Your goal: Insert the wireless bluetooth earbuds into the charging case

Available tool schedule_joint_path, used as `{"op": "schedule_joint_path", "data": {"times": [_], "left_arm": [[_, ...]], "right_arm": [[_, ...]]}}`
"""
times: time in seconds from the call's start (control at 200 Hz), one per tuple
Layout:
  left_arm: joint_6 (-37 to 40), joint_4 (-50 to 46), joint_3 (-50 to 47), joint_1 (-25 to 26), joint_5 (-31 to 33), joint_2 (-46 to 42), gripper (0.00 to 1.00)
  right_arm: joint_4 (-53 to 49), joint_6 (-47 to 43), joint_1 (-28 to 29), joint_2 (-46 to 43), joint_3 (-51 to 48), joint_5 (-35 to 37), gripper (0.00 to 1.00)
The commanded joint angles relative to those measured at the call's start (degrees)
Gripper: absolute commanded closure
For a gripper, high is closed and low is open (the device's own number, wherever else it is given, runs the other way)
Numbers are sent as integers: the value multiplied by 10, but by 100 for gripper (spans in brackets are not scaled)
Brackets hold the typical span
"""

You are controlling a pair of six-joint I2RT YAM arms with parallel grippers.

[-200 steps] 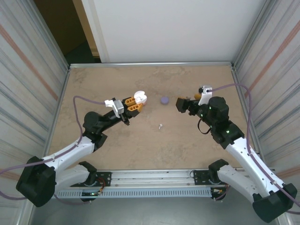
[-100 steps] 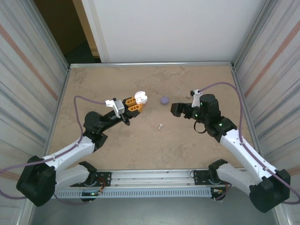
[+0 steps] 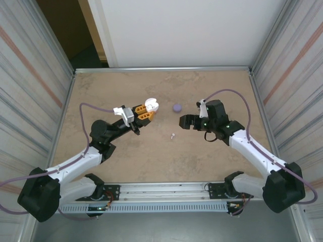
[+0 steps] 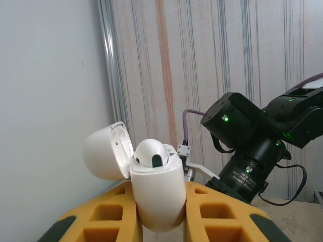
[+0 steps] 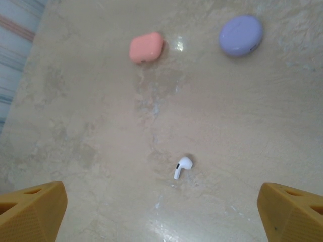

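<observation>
On the marbled tan tabletop (image 3: pixel 126 85), near its middle, a small white stemmed earbud (image 3: pixel 173 135) lies on its side, touching nothing; in your right wrist view the same earbud (image 5: pixel 182 167) rests on bare surface between the two orange finger pads (image 5: pixel 33 212). Your right gripper (image 3: pixel 184 121) hovers just beside and above it, jaws spread wide with nothing between them (image 5: pixel 159 194).

A second white earbud (image 4: pixel 150 154) sits in one well of the white pebble-shaped charging case (image 4: pixel 156 194), its rounded head standing above the rim. The case's hinged lid (image 4: pixel 107 151) is swung open to the left. Your left gripper (image 3: pixel 145 112) is clenched on the lower body of this case (image 3: pixel 150 105), holding it upright and clear of the table, left of the loose earbud; the orange fingers (image 4: pixel 98 222) press against both of its sides.

Farther out, a closed lilac oval case (image 3: pixel 177 107) lies on the table between the two grippers, and the right wrist view shows it (image 5: pixel 240 35) well apart from a closed coral-pink rounded case (image 5: pixel 146 47). Both lie beyond the loose earbud.
</observation>
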State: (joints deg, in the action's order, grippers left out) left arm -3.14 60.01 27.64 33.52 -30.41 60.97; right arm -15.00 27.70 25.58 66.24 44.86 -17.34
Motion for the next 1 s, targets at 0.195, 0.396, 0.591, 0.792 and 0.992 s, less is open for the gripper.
{"op": "schedule_joint_path", "data": {"times": [0.195,0.396,0.591,0.792,0.992], "left_arm": [[11,9,8,4,-3,-9,100],[12,6,8,4,-3,-11,100],[16,0,7,4,-2,-16,100],[20,-7,6,5,0,-20,100],[22,-8,4,5,0,-26,100]], "right_arm": [[-14,-2,26,78,42,-6,12],[-37,-2,44,144,79,-1,17],[-52,-1,65,194,110,17,19],[-91,-14,92,248,154,49,26],[-127,-13,108,309,197,65,38]]}}
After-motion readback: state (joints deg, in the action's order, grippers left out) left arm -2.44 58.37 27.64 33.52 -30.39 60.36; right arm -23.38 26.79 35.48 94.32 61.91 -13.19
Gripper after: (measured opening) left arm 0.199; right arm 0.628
